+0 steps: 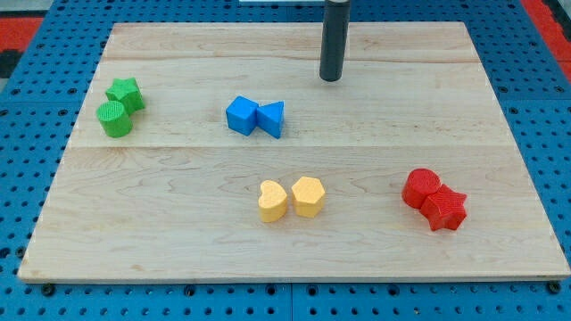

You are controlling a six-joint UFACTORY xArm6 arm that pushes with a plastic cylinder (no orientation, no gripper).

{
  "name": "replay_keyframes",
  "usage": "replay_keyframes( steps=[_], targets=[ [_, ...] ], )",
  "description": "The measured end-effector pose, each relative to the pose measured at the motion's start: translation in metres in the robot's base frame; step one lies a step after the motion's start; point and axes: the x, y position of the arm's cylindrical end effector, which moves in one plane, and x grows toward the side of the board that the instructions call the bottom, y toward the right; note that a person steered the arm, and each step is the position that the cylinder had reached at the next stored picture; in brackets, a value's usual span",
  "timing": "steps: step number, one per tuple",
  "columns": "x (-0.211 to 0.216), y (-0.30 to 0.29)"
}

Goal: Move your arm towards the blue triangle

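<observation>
The blue triangle [272,118] lies a little above and left of the board's middle, touching a blue cube [241,115] on its left. My tip [331,78] is the lower end of a dark rod coming down from the view's top. It rests on the board above and to the right of the blue triangle, with a clear gap of bare wood between them.
A green star [126,92] and green cylinder [114,119] sit at the view's left. A yellow heart [272,201] and yellow hexagon [308,196] sit below the middle. A red cylinder [420,188] and red star [443,209] sit at the lower right. The wooden board [178,232] lies on blue pegboard.
</observation>
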Motion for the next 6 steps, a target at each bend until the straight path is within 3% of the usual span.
replay_keyframes(
  steps=[6],
  targets=[
    [0.0004, 0.0082]
  ],
)
